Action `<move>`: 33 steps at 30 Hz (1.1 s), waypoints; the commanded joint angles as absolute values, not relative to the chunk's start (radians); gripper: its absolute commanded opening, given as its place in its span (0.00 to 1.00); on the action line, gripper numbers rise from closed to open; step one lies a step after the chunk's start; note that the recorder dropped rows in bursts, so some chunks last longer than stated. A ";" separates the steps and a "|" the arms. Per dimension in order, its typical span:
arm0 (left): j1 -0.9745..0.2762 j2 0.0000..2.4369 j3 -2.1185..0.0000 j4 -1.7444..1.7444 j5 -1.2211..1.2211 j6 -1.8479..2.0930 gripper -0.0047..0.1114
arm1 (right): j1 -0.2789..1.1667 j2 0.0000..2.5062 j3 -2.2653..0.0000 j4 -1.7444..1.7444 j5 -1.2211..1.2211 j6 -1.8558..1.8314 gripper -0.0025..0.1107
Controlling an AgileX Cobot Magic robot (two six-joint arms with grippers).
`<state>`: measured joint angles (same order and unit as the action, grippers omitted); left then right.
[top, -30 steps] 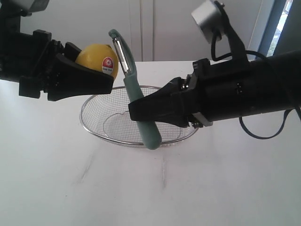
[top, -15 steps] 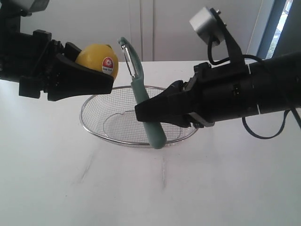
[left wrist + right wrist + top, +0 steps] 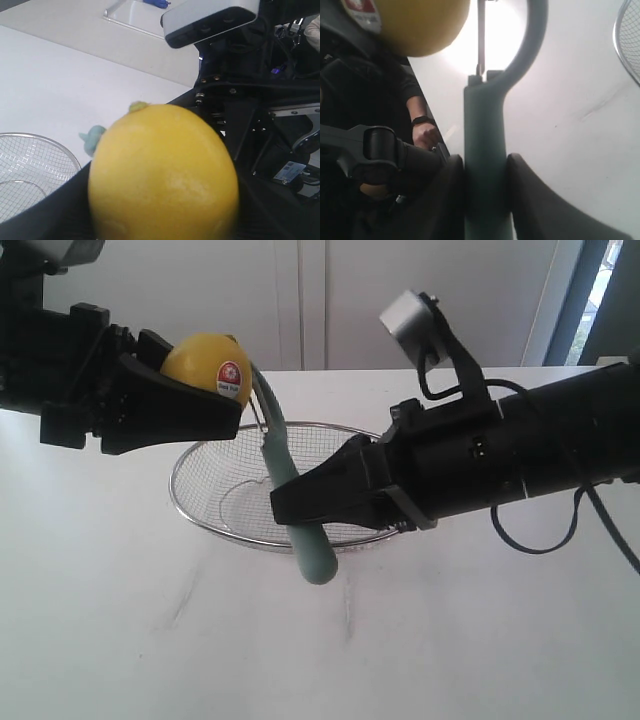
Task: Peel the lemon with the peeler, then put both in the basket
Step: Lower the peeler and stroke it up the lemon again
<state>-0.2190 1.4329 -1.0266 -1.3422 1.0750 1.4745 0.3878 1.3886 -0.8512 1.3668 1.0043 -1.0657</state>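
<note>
Peeling looks barely begun: left pincer (image 3: 205,390) grips the lemon (image 3: 207,365) (skin seemingly whole) above the basket (image 3: 172,488), while right pincer (image 3: 290,498) clamps the peeler (image 3: 273,445) handle, head just beside the fruit. Both drops remain.

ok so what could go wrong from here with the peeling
The peeler is pinched only at mid-handle by the right jaws, so pressing on the lemon might twist it loose. Its blade sits close to the left jaws and could scrape them instead of peel. A lemon pushed free might miss the basket.
</note>
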 commanded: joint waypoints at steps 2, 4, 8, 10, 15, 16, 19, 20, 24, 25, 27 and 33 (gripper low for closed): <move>-0.223 1.419 -1.024 -1.378 1.094 1.474 0.04 | 0.389 1.387 -0.848 1.396 1.030 -1.078 0.02; -0.223 1.419 -1.024 -1.378 1.094 1.474 0.04 | 0.389 1.387 -0.848 1.406 1.030 -1.078 0.02; -0.223 1.419 -1.024 -1.378 1.094 1.474 0.04 | 0.389 1.387 -0.848 1.423 1.026 -1.080 0.02; -0.223 1.419 -1.024 -1.378 1.094 1.474 0.04 | 0.389 1.387 -0.848 1.424 1.026 -1.080 0.02; -0.223 1.419 -1.024 -1.378 1.096 1.474 0.04 | 0.389 1.378 -0.848 1.424 1.014 -1.080 0.02; -0.223 1.419 -1.024 -1.378 1.096 1.474 0.04 | 0.389 1.371 -0.848 1.424 1.012 -1.083 0.02; -0.223 1.419 -1.024 -1.378 1.096 1.474 0.04 | 0.389 1.355 -0.848 1.426 1.008 -1.096 0.02; -0.223 1.419 -1.024 -1.378 1.096 1.474 0.04 | 0.389 1.349 -0.848 1.428 1.006 -1.100 0.02; -0.223 1.419 -1.024 -1.378 1.096 1.474 0.04 | 0.389 1.322 -0.848 1.430 1.006 -1.121 0.02; -0.223 1.419 -1.024 -1.378 1.096 1.474 0.04 | 0.389 1.318 -0.848 1.430 1.006 -1.124 0.02; -0.223 1.419 -1.024 -1.378 1.096 1.474 0.04 | 0.389 1.311 -0.848 1.430 1.008 -1.134 0.02; -0.223 1.419 -1.024 -1.378 1.094 1.474 0.04 | 0.389 1.306 -0.848 1.430 1.011 -1.148 0.02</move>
<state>-0.2190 1.4329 -1.0266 -1.3422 1.0750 1.4745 0.3878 1.3144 -0.8512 1.4096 1.0044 -1.1294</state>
